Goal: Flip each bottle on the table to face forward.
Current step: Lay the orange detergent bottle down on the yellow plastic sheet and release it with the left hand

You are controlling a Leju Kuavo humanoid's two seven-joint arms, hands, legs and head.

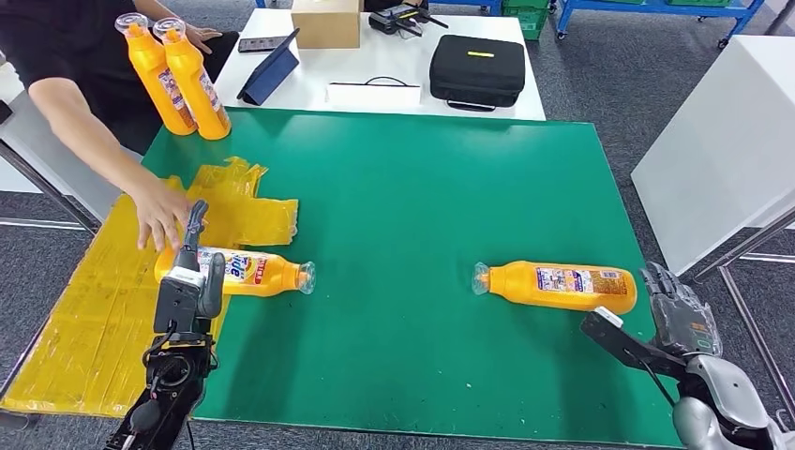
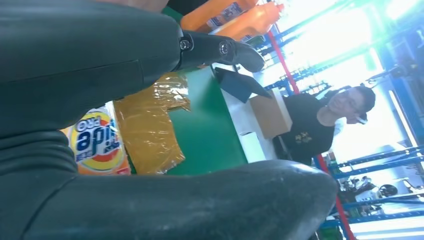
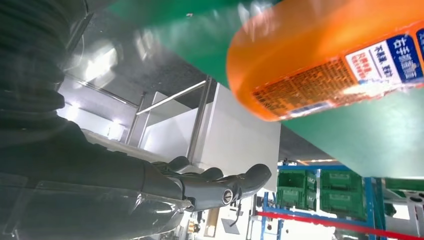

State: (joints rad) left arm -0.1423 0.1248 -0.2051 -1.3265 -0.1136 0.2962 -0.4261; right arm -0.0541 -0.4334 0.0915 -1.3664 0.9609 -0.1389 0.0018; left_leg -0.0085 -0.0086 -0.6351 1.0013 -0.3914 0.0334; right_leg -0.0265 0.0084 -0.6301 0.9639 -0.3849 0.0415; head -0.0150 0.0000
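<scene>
Person's hand point(image 1: 161, 214) beside left bottle point(image 1: 246, 271); both robot hands spread, empty.

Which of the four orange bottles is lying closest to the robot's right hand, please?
The orange bottle on the mat's right side, lying with its base beside the right hand. The other lying bottle is by the left hand.

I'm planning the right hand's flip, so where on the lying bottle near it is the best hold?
Probably the labelled body of the right bottle, approached from its base end, where the right hand waits open. It lies on its side, cap towards the mat's middle; the body is the widest part, the neck too slim.
</scene>
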